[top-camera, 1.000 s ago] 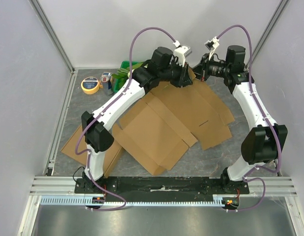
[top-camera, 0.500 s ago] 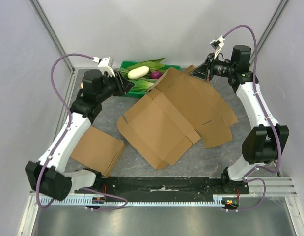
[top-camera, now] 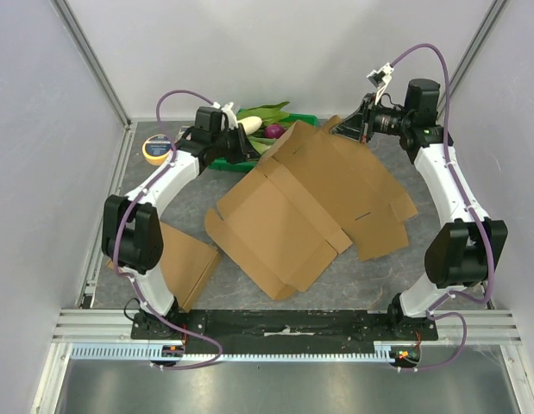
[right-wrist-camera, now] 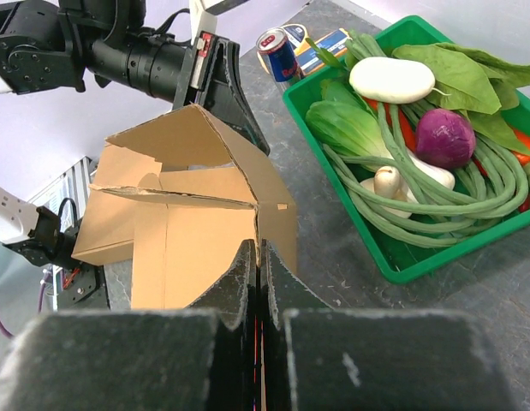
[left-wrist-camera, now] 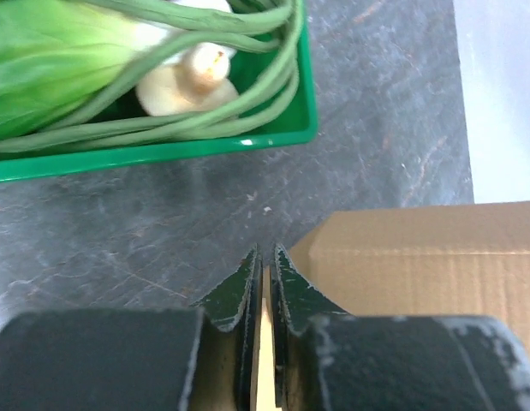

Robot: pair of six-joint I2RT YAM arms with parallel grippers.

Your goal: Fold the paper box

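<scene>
Pinching the brown cardboard box (top-camera: 284,207) beside the green plastic tray (left-wrist-camera: 119,154), right gripper (right-wrist-camera: 258,247) clamps shut; left gripper (left-wrist-camera: 265,250) nearly closed, hold unclear. Likely light, bendy: grip flap edges.

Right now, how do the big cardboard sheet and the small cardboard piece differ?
The big cardboard sheet spreads many flaps; the small cardboard piece is a plain rectangle. The sheet's far edge is lifted in the right gripper; the piece lies flat on the table. Both are brown cardboard.
</scene>
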